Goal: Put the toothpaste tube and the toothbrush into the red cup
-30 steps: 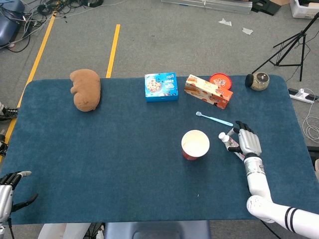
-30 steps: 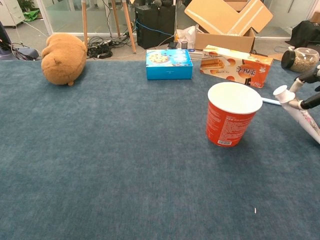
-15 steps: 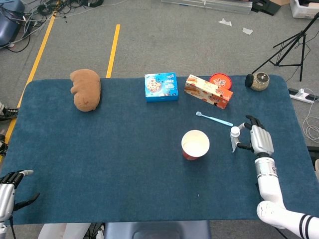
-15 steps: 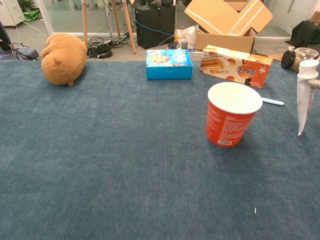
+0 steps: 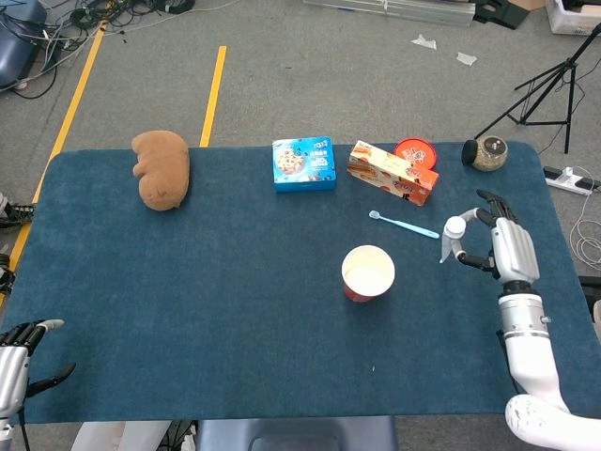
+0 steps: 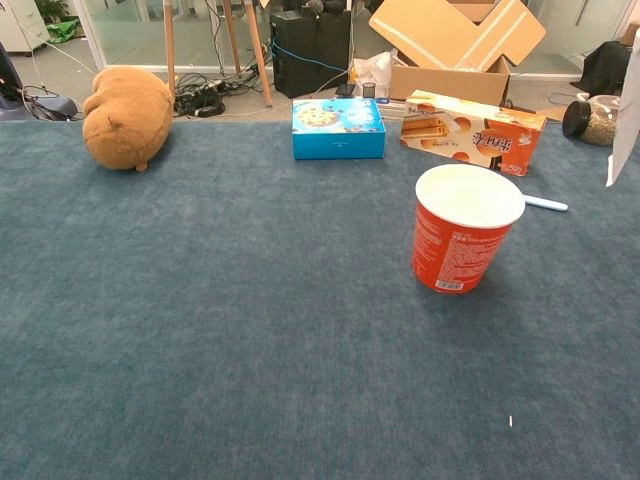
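The red cup (image 5: 368,273) (image 6: 467,228) stands upright and empty near the table's middle right. My right hand (image 5: 507,246) holds the white toothpaste tube (image 5: 453,239) (image 6: 625,130) upright, cap up, in the air to the right of the cup. Behind the cup, the light blue toothbrush (image 5: 404,225) (image 6: 545,204) lies flat on the cloth. At the table's near left corner my left hand (image 5: 13,357) hangs with fingers apart and holds nothing.
Along the far edge sit a brown plush toy (image 5: 161,168), a blue box (image 5: 303,163), an orange box (image 5: 392,172), a red lid (image 5: 415,151) and a jar (image 5: 488,153). The blue cloth table (image 5: 235,301) spreads wide on the left.
My right hand has lifted the toothpaste tube off the cloth, turned it upright and raised it higher. The left hand barely moved.
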